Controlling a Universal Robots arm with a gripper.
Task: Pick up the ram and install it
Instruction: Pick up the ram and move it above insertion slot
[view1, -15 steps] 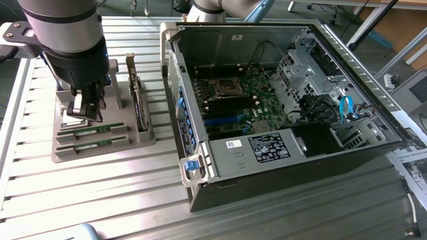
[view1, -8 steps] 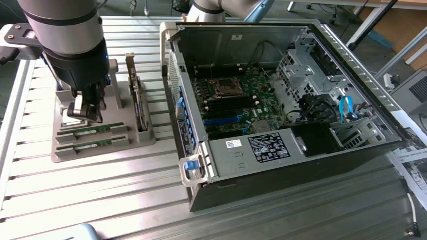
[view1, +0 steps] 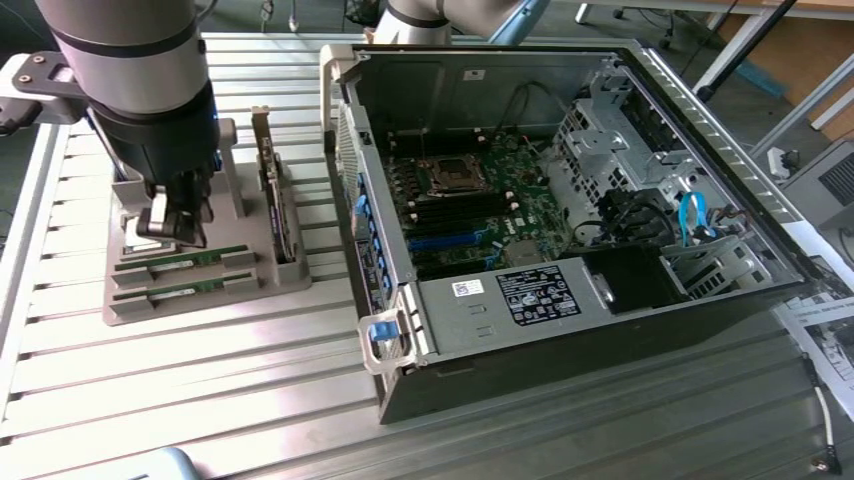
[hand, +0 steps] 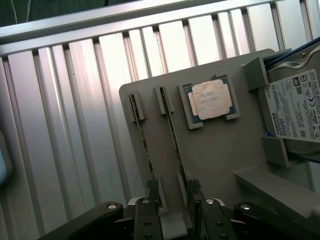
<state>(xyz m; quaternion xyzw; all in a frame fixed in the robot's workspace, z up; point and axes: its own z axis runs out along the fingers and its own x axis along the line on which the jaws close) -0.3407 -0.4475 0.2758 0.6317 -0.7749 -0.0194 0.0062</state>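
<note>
The gripper (hand: 173, 186) hangs with its fingers spread apart, one on each side of a ram (hand: 175, 142) standing on edge in its gray holder (hand: 215, 160), beside a second stick (hand: 142, 135). Nothing is gripped yet. By my judgement, the pickup is barely begun and fitting it into the open computer (view1: 441, 85) is all left.

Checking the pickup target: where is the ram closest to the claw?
On the exterior view's left, the ram lies in the gray holder just below the open claw, between the second stick and the CPU chip.
</note>
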